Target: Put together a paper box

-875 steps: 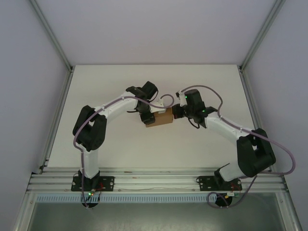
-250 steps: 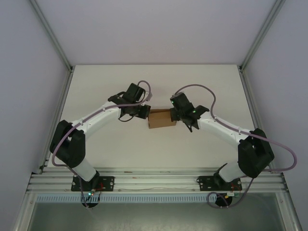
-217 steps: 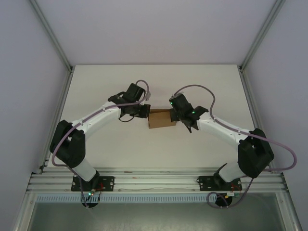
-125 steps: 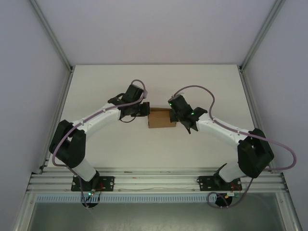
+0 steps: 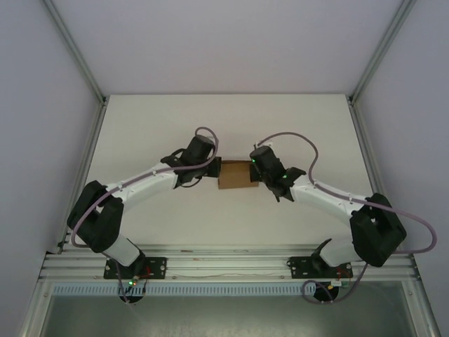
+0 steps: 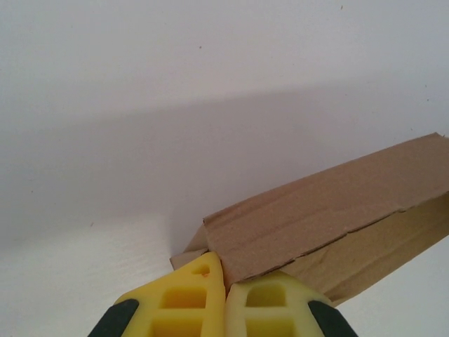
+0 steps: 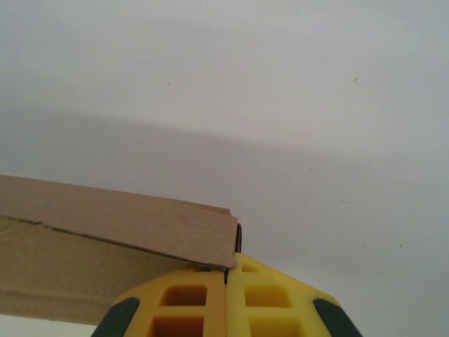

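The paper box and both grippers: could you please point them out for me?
paper box (image 5: 235, 175), top external view, middle of its top face.
left gripper (image 6: 225, 275), left wrist view, seam between its fingertips.
right gripper (image 7: 226, 270), right wrist view, seam between its fingertips.

White table (image 5: 154, 119) enclosed by plain pale walls (image 5: 231, 42), aluminium posts (image 5: 74, 49) at rear corners, slotted rail (image 5: 224, 265) along near edge.

We see white links on our left arm (image 5: 144, 186) and right arm (image 5: 324, 199), black joints, looping purple cables (image 5: 287, 135), green lights (image 5: 253, 159), yellow recessed fingers (image 6: 184, 300) edged in black.
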Robot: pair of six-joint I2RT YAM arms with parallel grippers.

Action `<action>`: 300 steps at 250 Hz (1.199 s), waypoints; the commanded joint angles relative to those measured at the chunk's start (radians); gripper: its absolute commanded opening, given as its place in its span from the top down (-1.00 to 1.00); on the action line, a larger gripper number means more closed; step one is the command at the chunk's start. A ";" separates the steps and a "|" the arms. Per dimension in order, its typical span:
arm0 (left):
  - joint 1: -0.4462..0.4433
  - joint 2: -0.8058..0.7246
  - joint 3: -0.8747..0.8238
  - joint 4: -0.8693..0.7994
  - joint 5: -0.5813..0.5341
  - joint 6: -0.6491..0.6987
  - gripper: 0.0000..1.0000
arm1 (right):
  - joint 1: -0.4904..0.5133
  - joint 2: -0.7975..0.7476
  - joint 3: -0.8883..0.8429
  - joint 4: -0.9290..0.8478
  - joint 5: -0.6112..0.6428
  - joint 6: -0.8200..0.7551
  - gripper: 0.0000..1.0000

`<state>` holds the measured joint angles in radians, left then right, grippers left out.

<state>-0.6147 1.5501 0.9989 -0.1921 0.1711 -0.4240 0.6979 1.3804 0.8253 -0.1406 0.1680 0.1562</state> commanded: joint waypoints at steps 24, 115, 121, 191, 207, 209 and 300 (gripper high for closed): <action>-0.050 0.008 -0.136 -0.101 -0.043 0.052 1.00 | 0.022 -0.045 -0.121 0.113 -0.074 -0.049 0.97; -0.060 0.030 -0.131 -0.086 -0.052 0.052 1.00 | 0.016 -0.077 0.013 -0.030 0.021 0.115 0.42; -0.061 0.027 -0.132 -0.086 -0.058 0.051 1.00 | 0.015 -0.083 0.021 -0.034 0.013 0.118 0.33; -0.080 0.012 -0.117 -0.100 -0.113 0.057 1.00 | -0.046 -0.113 0.066 -0.049 -0.088 0.200 -0.12; -0.085 0.012 -0.112 -0.101 -0.121 0.055 1.00 | -0.068 -0.095 0.083 -0.065 -0.075 0.236 -0.12; -0.086 0.011 -0.112 -0.102 -0.122 0.055 1.00 | -0.071 -0.092 0.086 -0.068 -0.073 0.237 -0.12; -0.094 0.004 -0.104 -0.095 -0.127 0.046 0.93 | -0.094 -0.023 -0.003 -0.074 -0.024 0.248 0.02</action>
<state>-0.6937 1.5261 0.9283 -0.0994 0.0093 -0.3836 0.6041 1.3457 0.8825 -0.2165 0.0906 0.4004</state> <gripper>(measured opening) 0.065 0.501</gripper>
